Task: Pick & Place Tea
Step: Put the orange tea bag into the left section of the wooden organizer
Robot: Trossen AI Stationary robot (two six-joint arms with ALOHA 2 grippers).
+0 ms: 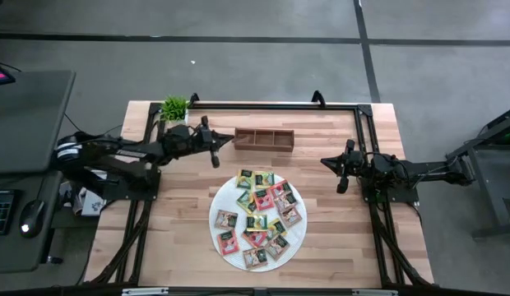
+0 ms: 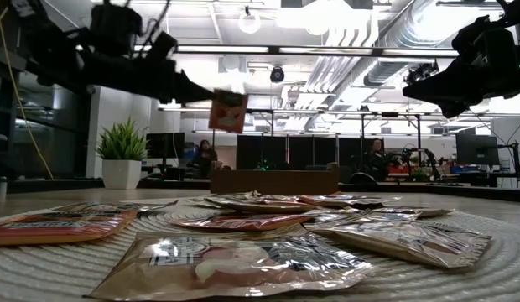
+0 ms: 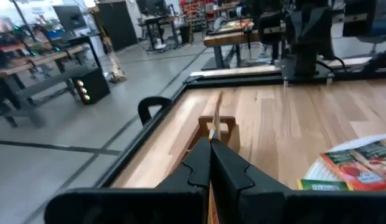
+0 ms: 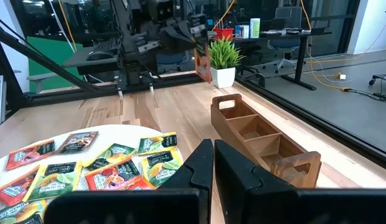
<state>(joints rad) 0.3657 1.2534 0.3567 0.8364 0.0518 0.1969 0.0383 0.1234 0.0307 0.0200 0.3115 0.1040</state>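
Red-and-pink tea packet (image 2: 228, 111), pinched by its top edge in my left gripper (image 1: 214, 146), hanging near the wooden tray's (image 1: 265, 138) left end; judged light, thin, floppy, slick, best held by an edge; remaining tea packets (image 1: 259, 215) lie on the woven mat (image 1: 222, 201); my right gripper (image 1: 340, 171) waits clenched, empty, aside.

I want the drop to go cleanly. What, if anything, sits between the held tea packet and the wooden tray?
Nothing visible. The left gripper holds a red packet in the air just left of the tray, whose compartments look empty in the right wrist view.
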